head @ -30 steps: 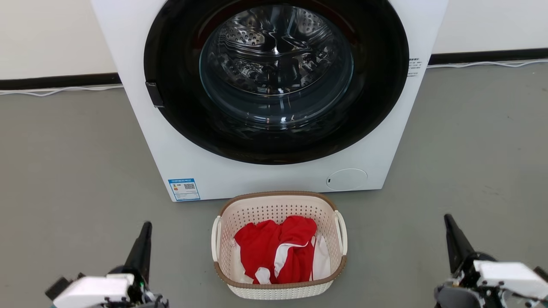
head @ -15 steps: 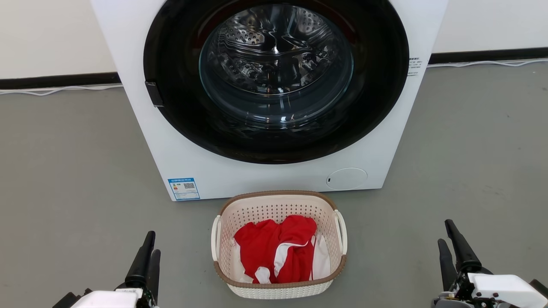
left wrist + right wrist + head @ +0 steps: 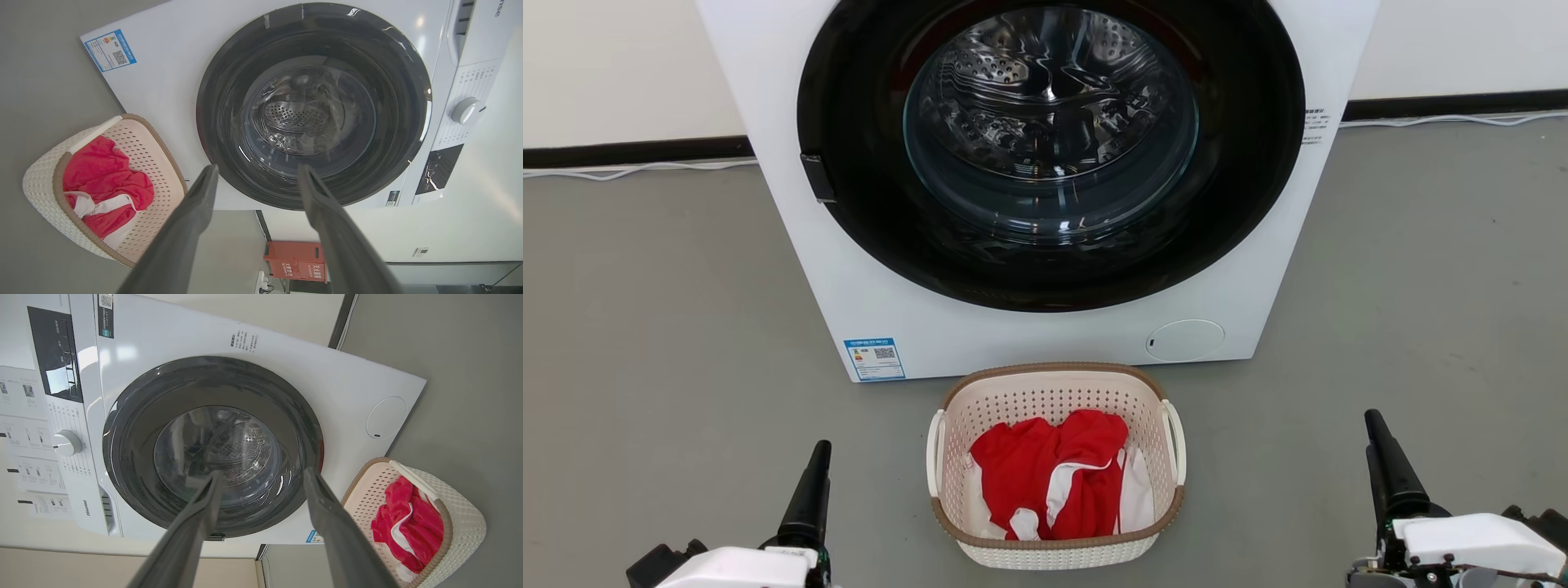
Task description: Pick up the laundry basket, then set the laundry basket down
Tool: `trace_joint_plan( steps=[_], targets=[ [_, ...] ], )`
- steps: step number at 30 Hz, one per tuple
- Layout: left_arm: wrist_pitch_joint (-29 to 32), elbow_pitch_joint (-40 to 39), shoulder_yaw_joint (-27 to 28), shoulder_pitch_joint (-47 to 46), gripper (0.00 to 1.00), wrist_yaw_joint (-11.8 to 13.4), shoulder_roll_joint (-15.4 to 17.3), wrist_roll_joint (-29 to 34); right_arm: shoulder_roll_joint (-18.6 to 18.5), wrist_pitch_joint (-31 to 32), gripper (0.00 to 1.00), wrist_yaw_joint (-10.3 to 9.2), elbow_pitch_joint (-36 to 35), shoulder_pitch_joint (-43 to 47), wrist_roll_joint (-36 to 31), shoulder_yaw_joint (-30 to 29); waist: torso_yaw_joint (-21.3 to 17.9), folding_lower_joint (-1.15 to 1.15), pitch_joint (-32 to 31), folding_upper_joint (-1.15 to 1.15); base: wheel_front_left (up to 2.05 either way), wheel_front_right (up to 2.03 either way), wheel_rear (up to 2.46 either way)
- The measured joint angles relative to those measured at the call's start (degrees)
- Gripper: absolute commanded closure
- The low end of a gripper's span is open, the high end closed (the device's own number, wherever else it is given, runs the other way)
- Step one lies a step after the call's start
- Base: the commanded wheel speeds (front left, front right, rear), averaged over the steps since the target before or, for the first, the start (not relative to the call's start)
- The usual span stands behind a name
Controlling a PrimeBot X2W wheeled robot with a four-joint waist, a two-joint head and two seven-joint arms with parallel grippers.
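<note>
Cream perforated laundry basket (image 3: 1055,549), brown-rimmed, upright on floor, red-white cloth inside

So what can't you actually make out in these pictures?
Floor of the laundry basket: head view, covered by the red and white clothing.
Top of the washer: head view, cut by the upper edge.
Print on the blue label: head view, too small.
Whether the drum holds anything: every view, reflections on the door glass.
</note>
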Motion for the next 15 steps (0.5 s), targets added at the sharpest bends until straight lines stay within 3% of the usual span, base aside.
trace_joint_plan(
  steps=[15],
  targets=[
    [-2.45,-0.16,-0.93,0.03,0.0,0.51,0.05,11.38,0.0,-2.52,0.0,0.0,-0.88,0.01,-15.0,0.54,0.11,0.0,0.08,0.0,0.0,0.0,0.0]
  ],
)
